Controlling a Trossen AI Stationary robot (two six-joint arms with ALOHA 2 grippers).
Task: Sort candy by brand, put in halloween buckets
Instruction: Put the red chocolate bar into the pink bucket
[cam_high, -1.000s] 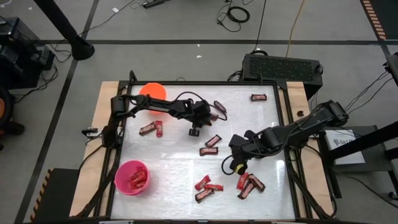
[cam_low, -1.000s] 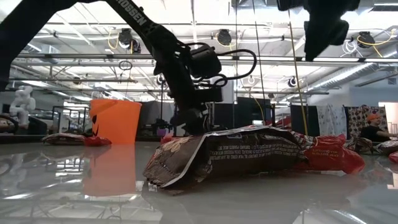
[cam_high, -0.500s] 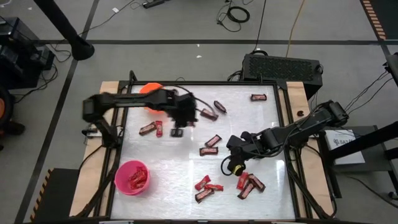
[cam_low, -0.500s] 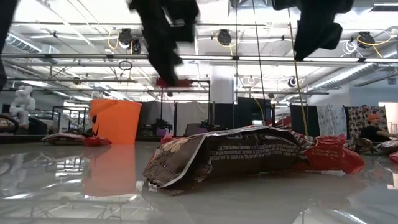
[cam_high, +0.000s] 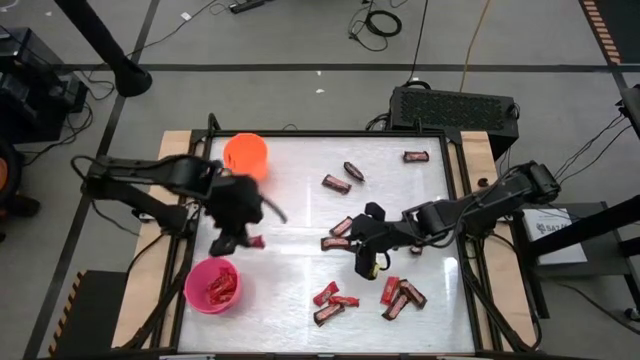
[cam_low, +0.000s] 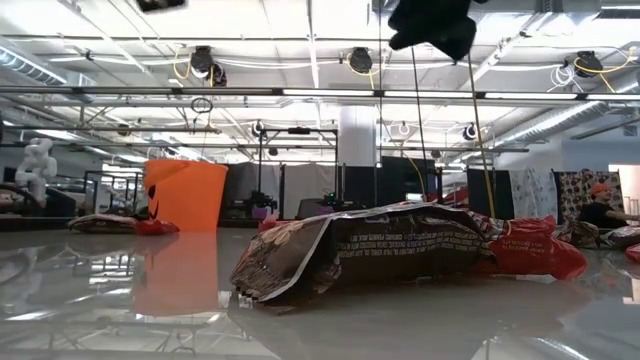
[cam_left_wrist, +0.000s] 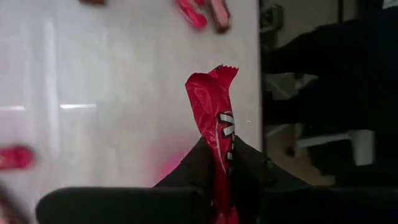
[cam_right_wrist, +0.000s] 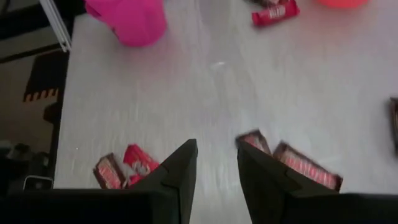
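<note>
My left gripper (cam_high: 247, 238) hangs over the table's left part, between the orange bucket (cam_high: 245, 155) and the pink bucket (cam_high: 212, 286), shut on a bright red candy (cam_left_wrist: 214, 118). The pink bucket has red candy inside. My right gripper (cam_high: 363, 260) hovers open (cam_right_wrist: 214, 165) over the table's middle, above bare table beside two dark brown candies (cam_right_wrist: 255, 142) (cam_right_wrist: 308, 167) and touching neither. Further candies lie flat on the table, some at the far side (cam_high: 336, 183) and a cluster toward the near right (cam_high: 400, 298). In the low view a brown candy (cam_low: 390, 250) lies in front, with the orange bucket (cam_low: 185, 195) behind it. My left gripper pinches the red candy between its two fingers at one end of the wrapper (cam_left_wrist: 219, 163). The candy lies along the fingers, and its free crimped end (cam_left_wrist: 214, 78) sticks out past the fingertips. It is lifted clear of the table.
A red candy (cam_right_wrist: 273, 14) and a dark one lie close to the orange bucket. Three candies (cam_high: 330, 300) sit toward the near edge, right of the pink bucket. A raised frame borders the table (cam_high: 455, 200). Bare white surface lies between the two buckets and the middle.
My left gripper rose from the table's middle with the red candy, then swung toward the left and near edges, ending close to the pink bucket. My right gripper shifted a little toward the left and far edges, nearer the two candies in the middle.
</note>
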